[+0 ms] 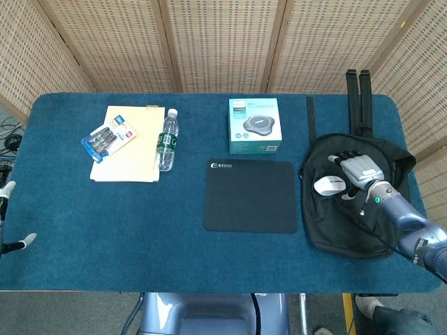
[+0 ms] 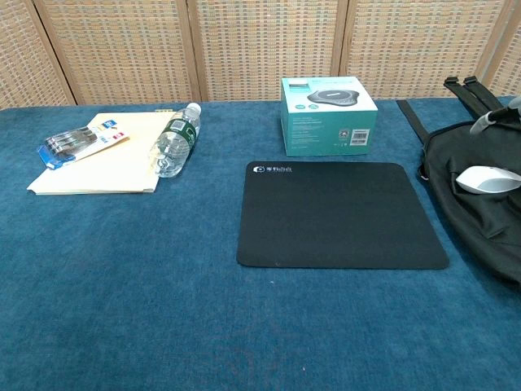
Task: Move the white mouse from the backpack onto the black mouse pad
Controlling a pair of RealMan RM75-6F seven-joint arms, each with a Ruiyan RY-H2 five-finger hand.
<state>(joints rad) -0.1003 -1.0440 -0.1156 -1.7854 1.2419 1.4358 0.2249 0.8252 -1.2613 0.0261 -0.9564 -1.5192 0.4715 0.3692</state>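
The white mouse (image 1: 328, 185) (image 2: 487, 179) lies on top of the black backpack (image 1: 346, 227) (image 2: 476, 220) at the table's right side. My right hand (image 1: 358, 169) hovers over the backpack just right of the mouse, fingers spread and holding nothing; whether it touches the mouse I cannot tell. In the chest view only a fingertip of the right hand (image 2: 496, 118) shows at the right edge. The black mouse pad (image 1: 251, 195) (image 2: 338, 213) lies flat left of the backpack, bare. Of my left hand (image 1: 21, 241) only separated fingertips show at the left edge, nothing between them.
A teal box (image 1: 254, 125) stands behind the pad. A water bottle (image 1: 166, 139) lies beside a manila folder (image 1: 129, 150) with a blue pen pack (image 1: 108, 138) at the far left. Backpack straps (image 1: 359, 98) reach the back edge. A wicker screen stands behind the table.
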